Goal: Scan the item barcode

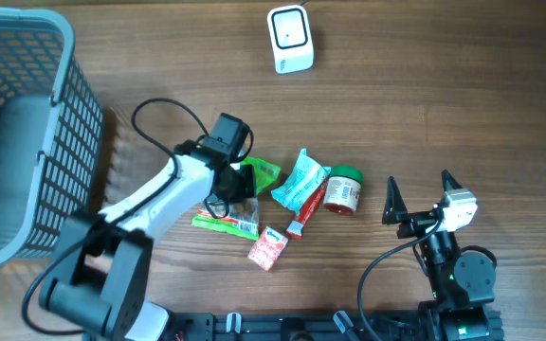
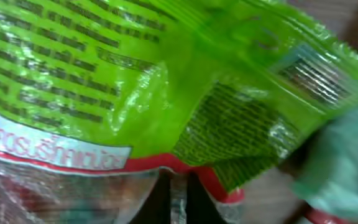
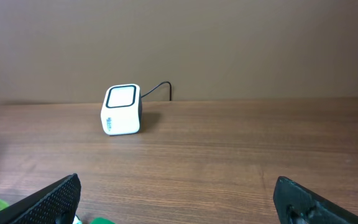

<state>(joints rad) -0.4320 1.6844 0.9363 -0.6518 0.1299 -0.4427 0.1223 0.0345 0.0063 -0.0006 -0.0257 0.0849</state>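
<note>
My left gripper (image 1: 238, 180) is down among the items in the middle of the table. It is shut on a green snack packet (image 1: 265, 171). In the left wrist view the green packet (image 2: 104, 74) fills the frame, and a thin strip of its film is pinched in the left gripper (image 2: 178, 186). A barcode (image 2: 312, 78) shows at the packet's upper right. The white scanner (image 1: 290, 38) stands at the far edge of the table, and the right wrist view also shows this scanner (image 3: 122, 110). My right gripper (image 1: 420, 199) hangs open at the front right, holding nothing.
A grey mesh basket (image 1: 27, 142) stands at the left. Beside the packet lie a teal pouch (image 1: 301, 182), a red jar with a green lid (image 1: 344, 190), a red tube (image 1: 306, 213) and a pink carton (image 1: 267, 248). Bare wood lies between the items and the scanner.
</note>
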